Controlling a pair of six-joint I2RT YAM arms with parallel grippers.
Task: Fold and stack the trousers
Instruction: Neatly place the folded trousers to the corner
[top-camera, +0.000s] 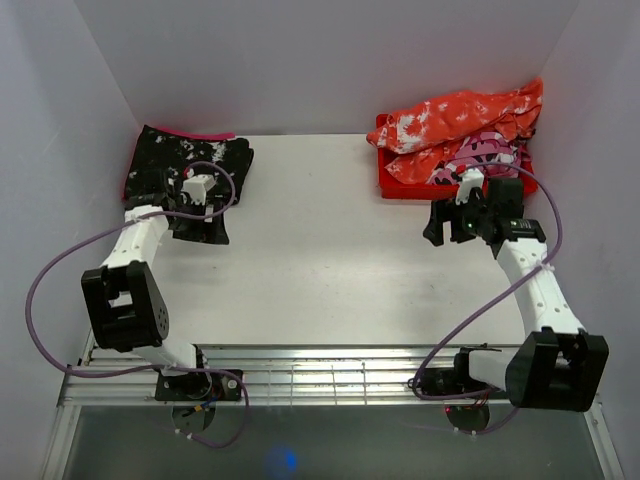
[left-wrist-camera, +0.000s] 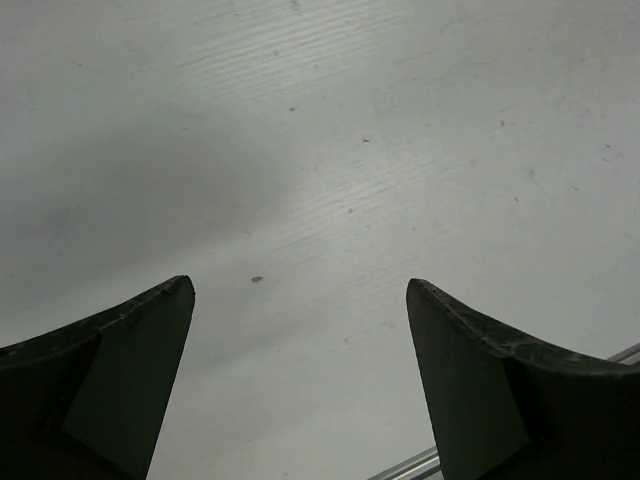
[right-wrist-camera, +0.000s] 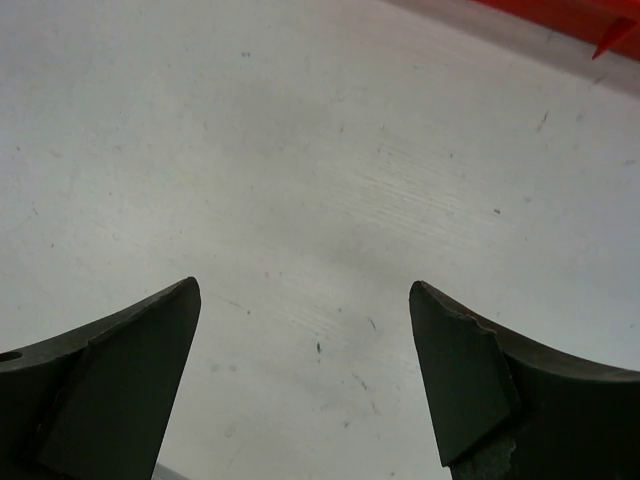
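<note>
The black trousers with white splotches (top-camera: 190, 162) lie folded at the back left of the table, on top of a magenta cloth (top-camera: 205, 134) whose edge shows behind them. My left gripper (top-camera: 205, 228) hangs just in front of the trousers, open and empty; the left wrist view (left-wrist-camera: 300, 285) shows only bare table between its fingers. My right gripper (top-camera: 442, 224) is open and empty over the table, just in front of the red tray; the right wrist view (right-wrist-camera: 303, 290) shows bare table between its fingers.
A red tray (top-camera: 385, 185) at the back right holds an orange-and-white splotched garment (top-camera: 460, 115) and a pink patterned cloth (top-camera: 485, 152). Its edge shows in the right wrist view (right-wrist-camera: 600, 25). A metal rail (top-camera: 330, 375) runs along the near edge. Walls close in on three sides.
</note>
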